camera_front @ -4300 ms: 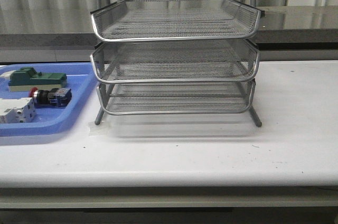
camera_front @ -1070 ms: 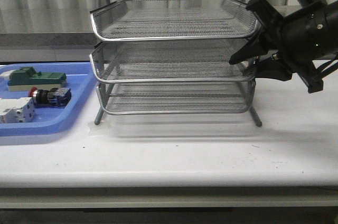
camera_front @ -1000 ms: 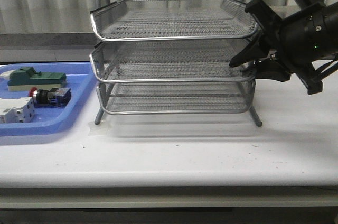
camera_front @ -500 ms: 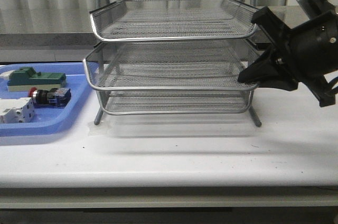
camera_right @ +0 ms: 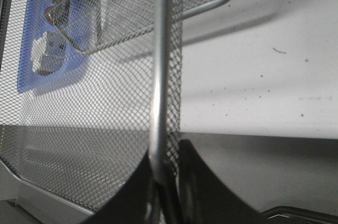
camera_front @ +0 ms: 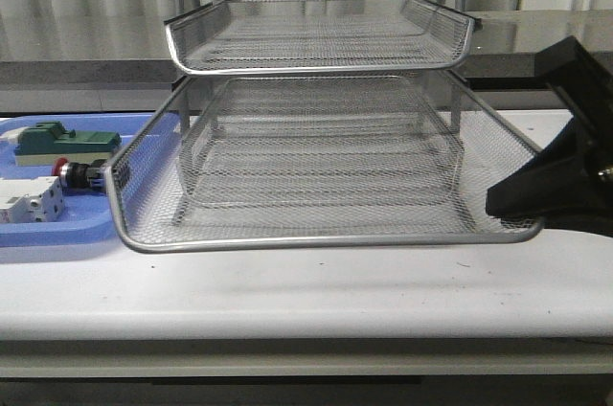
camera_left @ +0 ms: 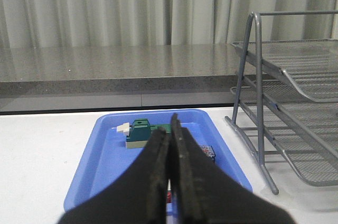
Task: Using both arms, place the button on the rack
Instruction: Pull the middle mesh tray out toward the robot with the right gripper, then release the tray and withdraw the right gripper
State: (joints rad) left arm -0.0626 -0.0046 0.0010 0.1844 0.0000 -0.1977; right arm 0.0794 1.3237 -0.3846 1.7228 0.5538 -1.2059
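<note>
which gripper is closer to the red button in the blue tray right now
Left. The left gripper, shut and empty, hovers in front of the blue tray where the button lies. The right gripper is across the table, clamped on the rack's pulled-out middle tier.

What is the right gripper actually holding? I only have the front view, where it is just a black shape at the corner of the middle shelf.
Observer: In the right wrist view the right gripper is shut on the chrome rim of the rack.
Operator: And the left gripper? I can't see it at all.
Observer: The left wrist view shows the left gripper shut and empty, in front of the blue tray.
Operator: Is it near the button?
Observer: The button lies in that tray just past the fingers, partly hidden by them.
</note>
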